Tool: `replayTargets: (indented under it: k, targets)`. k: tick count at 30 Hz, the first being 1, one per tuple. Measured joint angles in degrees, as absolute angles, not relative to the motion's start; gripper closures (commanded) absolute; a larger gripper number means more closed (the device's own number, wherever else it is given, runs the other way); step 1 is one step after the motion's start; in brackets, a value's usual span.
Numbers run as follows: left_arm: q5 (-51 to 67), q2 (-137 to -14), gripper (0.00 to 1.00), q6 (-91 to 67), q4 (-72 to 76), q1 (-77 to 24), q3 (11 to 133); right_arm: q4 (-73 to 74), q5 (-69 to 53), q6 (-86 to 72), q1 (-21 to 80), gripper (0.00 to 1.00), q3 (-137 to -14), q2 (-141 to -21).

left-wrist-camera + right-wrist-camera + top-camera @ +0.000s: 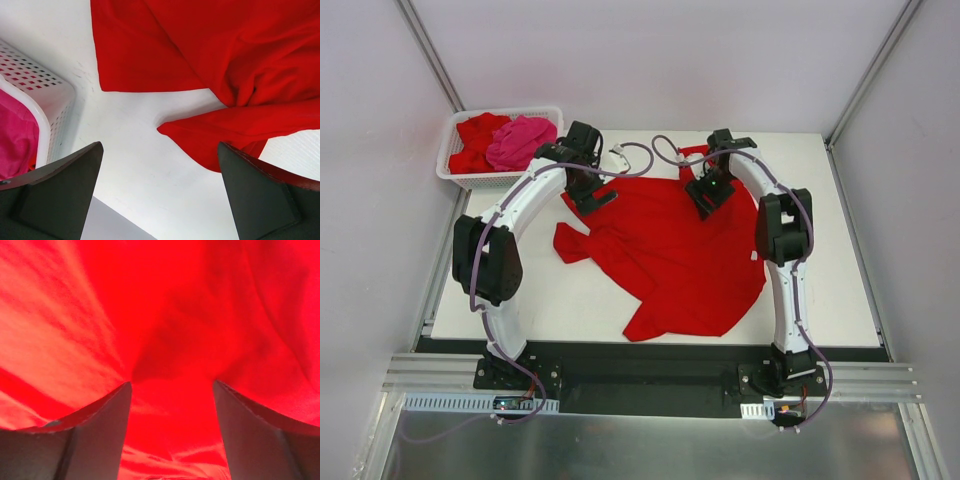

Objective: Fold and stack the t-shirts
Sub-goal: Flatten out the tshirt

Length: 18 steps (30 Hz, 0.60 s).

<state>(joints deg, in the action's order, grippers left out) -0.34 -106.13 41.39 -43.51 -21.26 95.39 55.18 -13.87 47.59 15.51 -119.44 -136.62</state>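
Sitting low on the red shirt point(165, 315), the right claw point(171, 385) has its fingers apart, with cloth filling the gap between them; I cannot see any fold pinched. In the top view that shirt lies spread and rumpled across the middle of the worktop point(820, 280). The left claw point(160, 145) hangs wide apart over bare worktop, just left of the shirt's edge. At the upper left of the frame, the basket point(485, 180) holds a pink shirt point(520, 142) beside a second red shirt point(478, 140).
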Motion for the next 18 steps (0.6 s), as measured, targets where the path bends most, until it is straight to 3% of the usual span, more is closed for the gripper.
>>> replayTargets:
  k: [18]
  targets:
    - [-0.56, -106.08, 0.01, 41.36, -43.55, -21.26, 94.94, 49.69, -1.69, 53.91, 15.73, 0.30, -123.52, -139.39]
